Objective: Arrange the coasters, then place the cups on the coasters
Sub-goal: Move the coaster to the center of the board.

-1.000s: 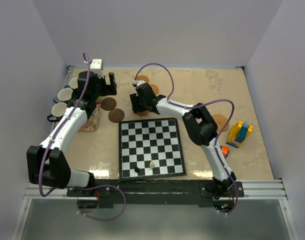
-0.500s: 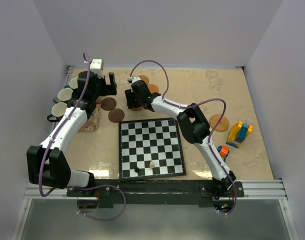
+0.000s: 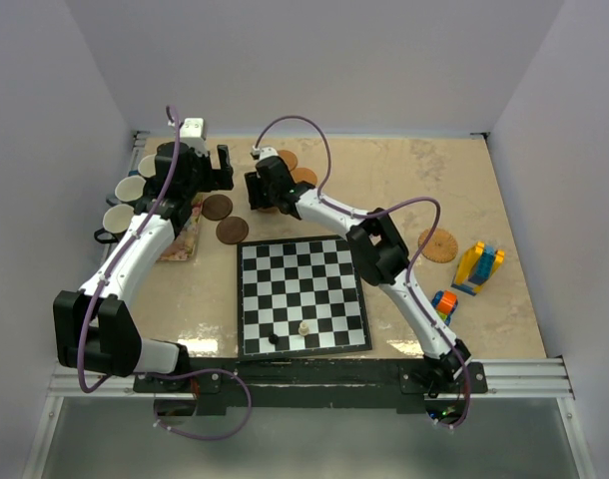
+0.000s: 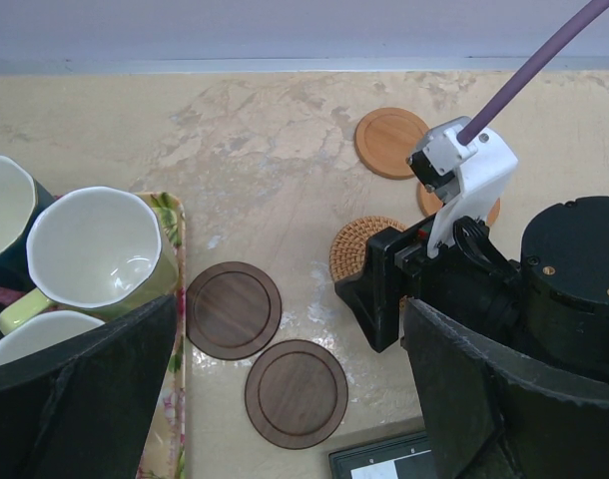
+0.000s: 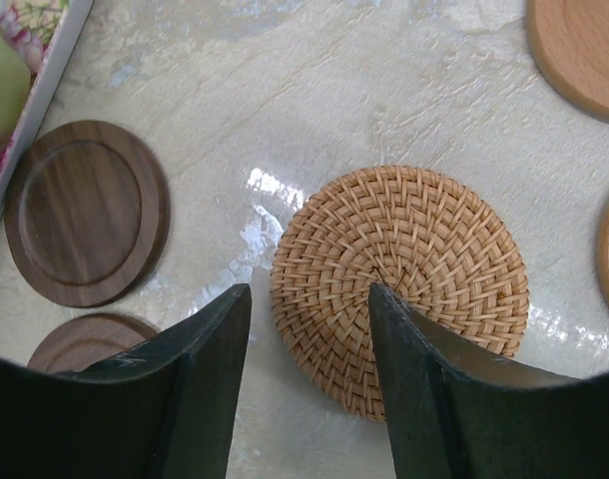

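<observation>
Woven coaster point(image 5: 399, 289): looks light, thin, rough, flat on counter point(image 5: 285, 90). Best pinch at rim. Right pincer point(image 5: 309, 291) half spread over it, empty. Left pincer point(image 4: 290, 304) spread wide, empty.

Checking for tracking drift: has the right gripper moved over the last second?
Yes. The right gripper has shifted left and slightly toward the far wall, judged against the chessboard, and is now nearer the dark coaster by the board's corner.
</observation>
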{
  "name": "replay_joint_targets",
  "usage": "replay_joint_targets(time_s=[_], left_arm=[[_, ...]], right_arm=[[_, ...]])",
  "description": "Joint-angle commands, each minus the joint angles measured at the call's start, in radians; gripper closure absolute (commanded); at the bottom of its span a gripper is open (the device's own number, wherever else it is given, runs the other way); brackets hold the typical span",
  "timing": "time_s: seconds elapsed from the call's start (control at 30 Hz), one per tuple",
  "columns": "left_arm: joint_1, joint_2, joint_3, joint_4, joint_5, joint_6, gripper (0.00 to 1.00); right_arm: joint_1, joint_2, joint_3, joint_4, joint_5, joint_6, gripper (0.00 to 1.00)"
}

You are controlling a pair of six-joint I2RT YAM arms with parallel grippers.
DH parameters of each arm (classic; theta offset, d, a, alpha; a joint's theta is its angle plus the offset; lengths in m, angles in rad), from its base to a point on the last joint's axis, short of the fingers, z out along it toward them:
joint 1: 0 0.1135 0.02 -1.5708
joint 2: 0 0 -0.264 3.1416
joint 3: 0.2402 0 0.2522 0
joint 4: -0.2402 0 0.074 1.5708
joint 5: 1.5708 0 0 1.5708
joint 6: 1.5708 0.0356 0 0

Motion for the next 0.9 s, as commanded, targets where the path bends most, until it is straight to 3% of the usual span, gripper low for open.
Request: replay_joint_targets(time_s=[0.0,0.23,0.53,0.87], left_arm=[[-0.001,-0.016,0.014,0.028,-0.005,-0.006,0.00],[-0.001,-0.014,0.012,0.028,-0.008,-0.006,0.00],[-0.001,-0.012,0.012,0.030,-0.008,-0.006,0.00],[-0.001,-0.002,0.012,0.030,-0.003,-0.006,0.00]], right_arm=[[-0.033,0.086,0.041,-0.104,0.029,0.005,0.44],[-0.041,0.100,0.100,-0.097,0.021,-0.052,0.43],[-0.042,-0.064,0.003,0.038,-0.082,-0.155,0.38],[-0.039,-0.201,-0.058,0.080,-0.134,-0.253,0.33]])
